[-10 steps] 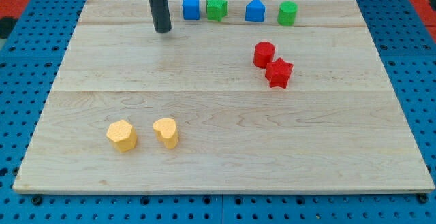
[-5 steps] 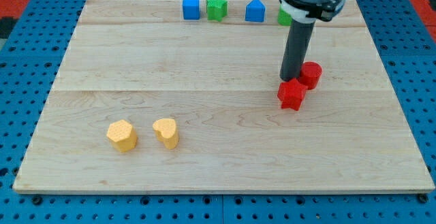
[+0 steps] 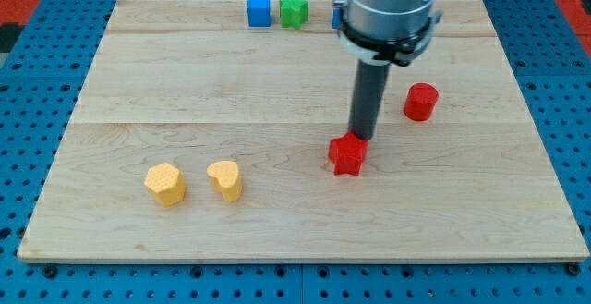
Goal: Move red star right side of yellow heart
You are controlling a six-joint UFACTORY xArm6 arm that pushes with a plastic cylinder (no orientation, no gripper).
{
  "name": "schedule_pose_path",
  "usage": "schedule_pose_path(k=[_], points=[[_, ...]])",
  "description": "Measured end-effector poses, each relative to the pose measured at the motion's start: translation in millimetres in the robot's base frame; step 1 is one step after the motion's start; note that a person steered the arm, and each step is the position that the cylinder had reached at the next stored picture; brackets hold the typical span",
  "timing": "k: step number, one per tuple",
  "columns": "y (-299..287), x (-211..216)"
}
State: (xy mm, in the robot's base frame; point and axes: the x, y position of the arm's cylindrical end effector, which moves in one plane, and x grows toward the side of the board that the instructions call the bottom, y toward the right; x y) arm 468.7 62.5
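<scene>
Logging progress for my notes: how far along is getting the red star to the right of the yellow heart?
Done: the red star is apart from the red cylinder. In hand: my tip sits against the star's upper edge. Left: the star lies well to the view's right of the yellow heart and slightly higher, so the gap remains to close.

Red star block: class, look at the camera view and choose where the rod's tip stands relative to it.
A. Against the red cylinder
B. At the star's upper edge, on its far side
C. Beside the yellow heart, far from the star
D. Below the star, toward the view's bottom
B. My tip stands at the upper edge of the red star, well apart from the yellow heart and the red cylinder.
</scene>
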Motion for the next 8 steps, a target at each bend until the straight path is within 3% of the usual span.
schedule_pose_path(k=[1, 3, 5, 8], points=[[-13.3, 33.8], [27.6, 68.6], [-25.9, 65.2], [-35.8, 74.0]])
